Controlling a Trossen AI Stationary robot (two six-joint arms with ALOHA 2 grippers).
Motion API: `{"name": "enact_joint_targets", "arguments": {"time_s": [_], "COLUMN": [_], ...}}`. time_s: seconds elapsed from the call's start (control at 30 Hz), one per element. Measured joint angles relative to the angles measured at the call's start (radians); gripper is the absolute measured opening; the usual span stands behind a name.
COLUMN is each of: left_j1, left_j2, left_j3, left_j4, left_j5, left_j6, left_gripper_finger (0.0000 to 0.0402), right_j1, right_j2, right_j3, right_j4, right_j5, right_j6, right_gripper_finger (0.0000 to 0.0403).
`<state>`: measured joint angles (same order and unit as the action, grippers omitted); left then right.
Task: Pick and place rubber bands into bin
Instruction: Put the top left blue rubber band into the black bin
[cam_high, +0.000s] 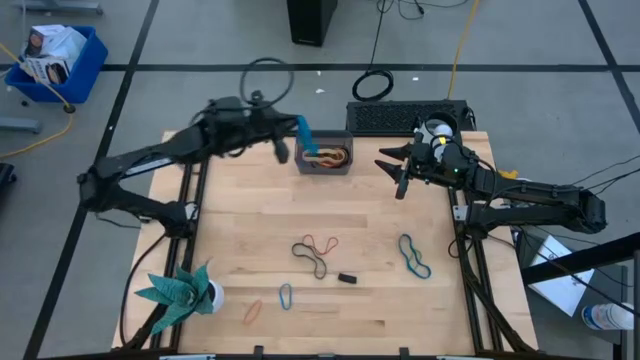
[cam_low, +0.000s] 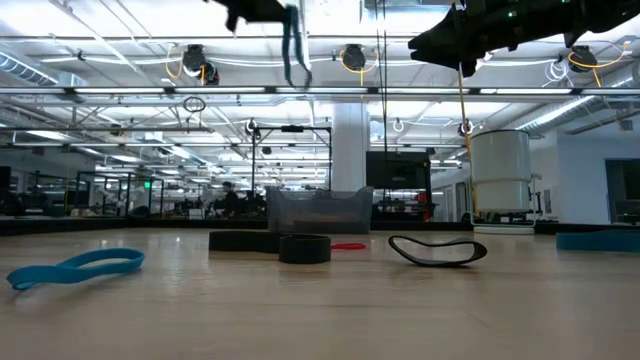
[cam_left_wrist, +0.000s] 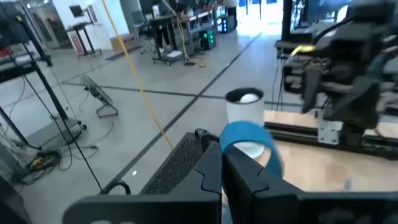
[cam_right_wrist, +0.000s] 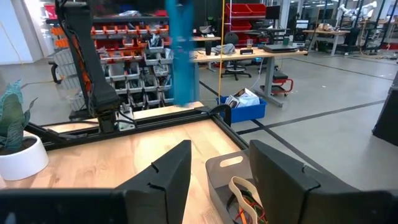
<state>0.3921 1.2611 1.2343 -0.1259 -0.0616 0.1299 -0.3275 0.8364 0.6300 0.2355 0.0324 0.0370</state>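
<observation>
The surface (cam_high: 330, 220) is a pale wooden top carrying all items. The left arm reaches in from the left side; the right arm enters from the right side.

The bin (cam_high: 324, 158) sits at the far edge of the surface, near centre. It contains several rubber bands (cam_high: 330, 157) in orange, red and tan.

The left pincer (cam_high: 283, 133) is raised just beside the bin's left end. Its fingers are closed on a blue rubber band (cam_high: 306, 135), which hangs down from the fingers above the bin's left end.

The right pincer (cam_high: 400, 172) is raised to the right of the bin, well apart from it. Its fingers stand wide apart and grip nothing.

Loose bands lie on the surface:
- dark band with red band (cam_high: 316, 252), centre;
- teal band (cam_high: 414, 256), right;
- small blue band (cam_high: 286, 295) and orange band (cam_high: 252, 311), near edge.

A small black rubber band lies near centre.
</observation>
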Motion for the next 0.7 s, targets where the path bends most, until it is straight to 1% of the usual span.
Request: {"name": "enact_joint_targets", "arguments": {"time_s": [0.2,0.33,0.5,0.63,0.7], "left_j1": [0.065,0.094,0.116,0.127,0.128], "left_j2": [0.165,0.263,0.385,0.48,0.522], "left_j3": [0.0,0.0,0.0,0.0,0.0], "left_j4": [0.137,0.152,0.152,0.154,0.152], "left_j5": [0.007,0.008,0.008,0.008,0.008], "left_j6": [-0.008,-0.018,-0.061,-0.105,-0.107], "left_gripper_finger": [0.0011,0.0005,0.0015,0.0006,0.0008], "right_j1": [0.0,0.0,0.0,0.0,0.0], "right_j2": [0.0,0.0,0.0,0.0,0.0], "right_j3": [0.0,0.0,0.0,0.0,0.0], "right_j4": [-0.001,-0.001,-0.001,-0.002,-0.003], "right_j5": [0.0,-0.001,-0.002,-0.002,-0.002], "right_j6": [0.0,0.0,0.0,0.002,0.001], "right_gripper_finger": [0.0155,0.0155,0.0155,0.0155,0.0155]}}
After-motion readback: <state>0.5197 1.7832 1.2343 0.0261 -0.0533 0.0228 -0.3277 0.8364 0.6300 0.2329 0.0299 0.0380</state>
